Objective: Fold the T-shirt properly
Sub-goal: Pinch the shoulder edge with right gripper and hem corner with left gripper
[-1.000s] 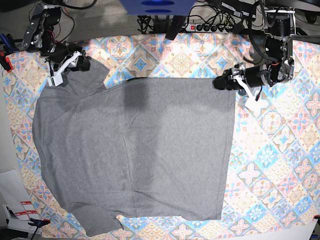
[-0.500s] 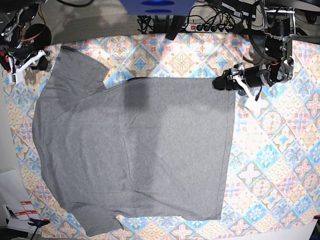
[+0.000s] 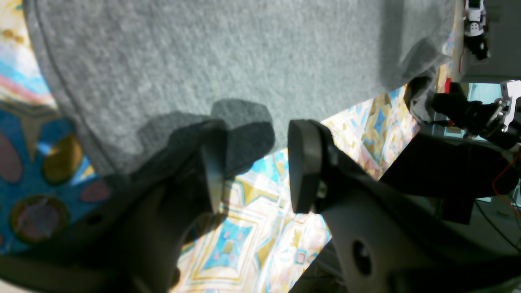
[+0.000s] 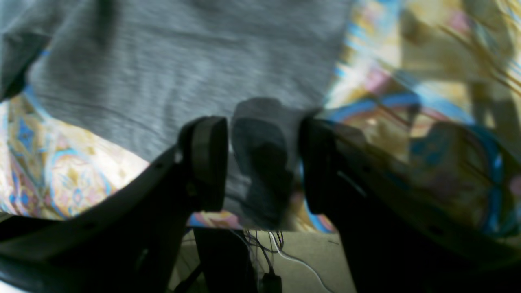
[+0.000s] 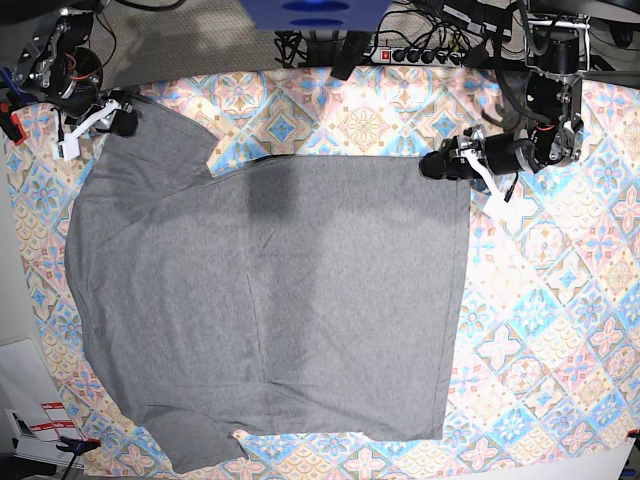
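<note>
Grey T-shirt [image 5: 270, 300] flat | left gripper [image 3: 254, 162] low at corner, jaws apart

grey t-shirt [image 5: 270, 300] flat on tile-patterned cloth [image 5: 560, 330]

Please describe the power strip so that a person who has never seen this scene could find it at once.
Start from the tile-patterned cloth covering the table and go to its far edge, beyond the grey T-shirt. There, among black cables, lies the power strip: a small black block with a cable running into it.
</note>
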### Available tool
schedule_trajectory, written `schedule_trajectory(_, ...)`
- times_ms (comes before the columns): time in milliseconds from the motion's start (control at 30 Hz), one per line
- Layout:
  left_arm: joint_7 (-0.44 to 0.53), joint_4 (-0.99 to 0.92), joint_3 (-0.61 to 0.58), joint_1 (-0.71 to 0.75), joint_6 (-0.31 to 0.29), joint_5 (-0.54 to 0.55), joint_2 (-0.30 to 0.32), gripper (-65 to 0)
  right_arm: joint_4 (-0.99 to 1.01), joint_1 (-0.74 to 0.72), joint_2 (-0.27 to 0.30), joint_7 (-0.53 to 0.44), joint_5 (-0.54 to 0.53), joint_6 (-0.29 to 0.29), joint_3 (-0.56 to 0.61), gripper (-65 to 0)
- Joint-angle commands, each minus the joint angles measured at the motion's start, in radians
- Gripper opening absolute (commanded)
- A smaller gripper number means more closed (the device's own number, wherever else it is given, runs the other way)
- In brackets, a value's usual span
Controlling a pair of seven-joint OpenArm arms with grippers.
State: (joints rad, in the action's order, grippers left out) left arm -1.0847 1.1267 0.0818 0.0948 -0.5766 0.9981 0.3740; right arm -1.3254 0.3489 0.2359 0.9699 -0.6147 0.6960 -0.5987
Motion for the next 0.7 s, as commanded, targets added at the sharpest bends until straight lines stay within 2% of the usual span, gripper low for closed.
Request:
schedule_trajectory(0, -0.024, 0.005, 0.000, 0.000, 0.008, -0.028, 0.012, -40.1, -0.003, 0.005, 0.010, 0.024, 0.006, 0.002, 0.012, -36.8)
schedule_trajectory(233, -0.025, 0.005, 0.000, 0.001, -0.026, -0.028, 0.012, -40.2, -0.010, -0.006, 0.009, 0.031, 0.003, 0.002, 0.064, -36.8)
schedule_trajectory(467, -0.025, 0.005, 0.000, 0.001, -0.026, -0.028, 0.012, -40.2, -0.012, -0.006, 0.006, 0.031, 0.000, 0.002, 0.171, -36.8)
schedule_trajectory(667, -0.025, 0.005, -0.001, 0.001, -0.026, -0.028, 0.012, -40.2, -0.012, -0.007, 0.006, 0.031, 0.000, 0.002, 0.174, -36.9)
